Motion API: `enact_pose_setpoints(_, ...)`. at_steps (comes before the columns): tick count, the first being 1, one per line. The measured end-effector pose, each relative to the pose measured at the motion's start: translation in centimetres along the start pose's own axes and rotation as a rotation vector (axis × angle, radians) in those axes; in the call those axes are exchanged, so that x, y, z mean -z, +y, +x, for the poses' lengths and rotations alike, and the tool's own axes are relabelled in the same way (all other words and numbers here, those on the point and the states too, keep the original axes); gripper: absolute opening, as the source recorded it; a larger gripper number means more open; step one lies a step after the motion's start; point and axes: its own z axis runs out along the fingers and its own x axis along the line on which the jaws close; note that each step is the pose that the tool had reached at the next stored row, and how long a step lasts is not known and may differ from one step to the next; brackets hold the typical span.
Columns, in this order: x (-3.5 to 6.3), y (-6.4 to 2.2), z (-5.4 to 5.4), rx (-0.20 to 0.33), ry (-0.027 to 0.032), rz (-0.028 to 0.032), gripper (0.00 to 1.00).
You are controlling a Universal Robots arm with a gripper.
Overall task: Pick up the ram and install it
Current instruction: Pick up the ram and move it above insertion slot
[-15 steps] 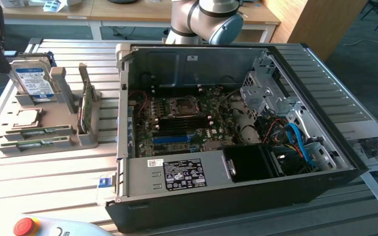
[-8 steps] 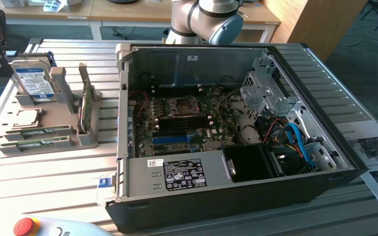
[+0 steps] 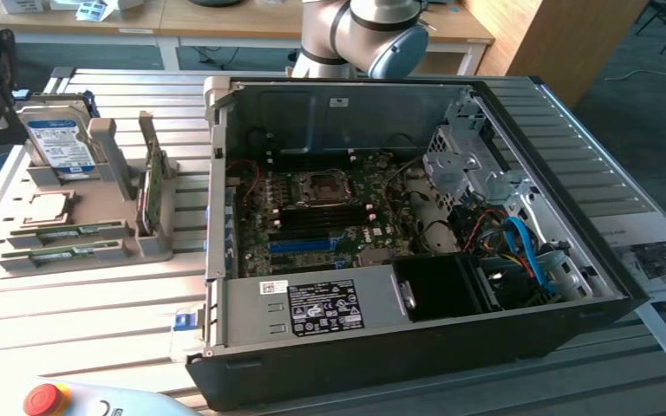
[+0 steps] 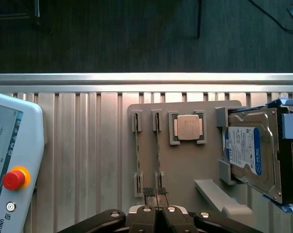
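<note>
Over the grey fixture (image 4: 185, 167), at one end of its 2 narrow slots, the gripper (image 4: 155, 192) hangs with its fingers pressed together and nothing between them. Each slot carries a ram stick standing on its long edge: the inner ram stick (image 4: 158, 150) toward the fixture's middle, and the outer ram stick (image 4: 137, 150) along the fixture's edge. The closed tips line up closer to the inner one. They sit well above the fixture.

I judge the step in hand to be the approach for the pick, with neither stick lifted out of the fixture.

- **Jaw opening:** the jaws should part before they reach the fixture (closed as they are, they would only land on a board's top edge). They should open just wider than 1 board is thick, because the 2 slots lie close together and 1 finger has to go down between them without nudging the neighbouring stick.
- **Grip point:** a grip on the flat faces near the middle of the slot's length looks safer than one at its end, where the stick could pivot.
- **Lift:** a straight pull, square to the fixture, should free both end clips together.

The CPU (image 4: 187, 127) in the fixture's middle pocket and the hard drive (image 4: 251, 155) at the fixture's far end sit well apart from the slots and should not interfere.
</note>
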Motion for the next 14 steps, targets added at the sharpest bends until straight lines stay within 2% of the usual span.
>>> enact_pose_setpoints(14, -1.89, -0.05, 0.0, 0.000, 0.0063, 0.0001, 0.10)
